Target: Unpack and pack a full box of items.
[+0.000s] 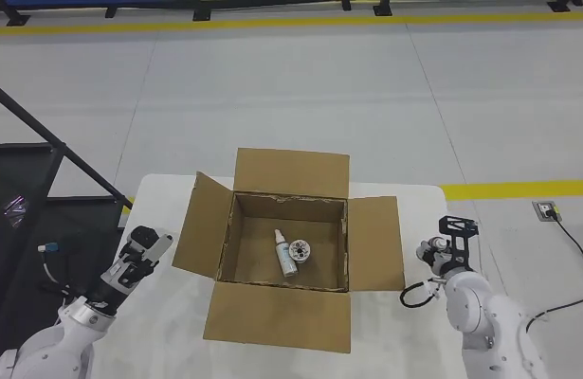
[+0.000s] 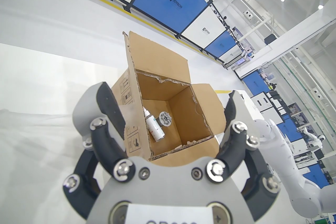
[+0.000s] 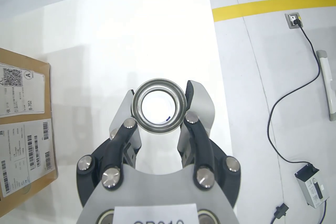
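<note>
Top view, box: we see the cardboard box [image 1: 278, 320] standing open at the middle of the white desk [image 1: 391, 327], all four flaps folded outward.
Contents: a white bottle [image 1: 284, 254] lies on the box floor, with a small round part [image 1: 301, 251] just beside it.
Right tool: the right tool [image 3: 160, 90] sits over the desk, off the box's right flap. It is closed on a metal ring [image 3: 147, 125], with one finger on each side of the rim.
Left tool: the left tool [image 2: 169, 92] hangs over the desk beyond the box's left flap, facing the box. Its fingers are spread wide and we see nothing between them.
Floor: a yellow line [image 3: 273, 5] runs past the desk, and a black cable [image 3: 302, 93] is plugged into a floor socket [image 3: 293, 20].
</note>
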{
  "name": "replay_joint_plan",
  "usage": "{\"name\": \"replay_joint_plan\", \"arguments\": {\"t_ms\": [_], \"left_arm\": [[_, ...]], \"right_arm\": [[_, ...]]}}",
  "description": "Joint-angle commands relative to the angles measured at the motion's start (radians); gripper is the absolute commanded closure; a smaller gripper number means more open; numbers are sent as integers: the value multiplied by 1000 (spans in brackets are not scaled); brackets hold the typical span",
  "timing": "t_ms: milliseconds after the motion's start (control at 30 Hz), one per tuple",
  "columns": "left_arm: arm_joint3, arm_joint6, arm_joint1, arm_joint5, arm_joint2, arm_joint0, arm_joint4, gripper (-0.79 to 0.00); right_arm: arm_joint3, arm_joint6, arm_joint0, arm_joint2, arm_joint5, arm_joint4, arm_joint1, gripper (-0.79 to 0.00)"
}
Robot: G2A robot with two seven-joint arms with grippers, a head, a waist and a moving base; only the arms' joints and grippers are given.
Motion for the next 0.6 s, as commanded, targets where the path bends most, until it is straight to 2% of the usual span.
{"name": "replay_joint_plan", "arguments": {"t_ms": [0,33,67,100,133,200,267,300,567], "left_arm": [[0,0,0,0,0,0,0,-785],[0,0,0,0,0,0,0,-785],[0,0,0,0,0,0,0,-785],[0,0,0,0,0,0,0,-785],[0,0,0,0,0,0,0,-785],[0,0,0,0,0,0,0,-785],[0,0,0,0,0,0,0,-785],[0,0,0,0,0,0,0,-785],[0,0,0,0,0,0,0,-785]], "right_arm": [[31,-1,15,-2,-6,4,0,0],[45,-1,23,-3,-11,5,1,-55],[55,-3,28,-5,-13,10,0,-157],[62,-4,32,-7,-14,14,0,-157],[69,-5,35,-9,-17,16,0,-336],[80,-8,41,-11,-23,21,1,-582],[91,-7,46,-16,-28,22,1,-736],[94,-8,48,-18,-27,23,1,-785],[67,-7,48,-15,-15,10,4,-785]]}}
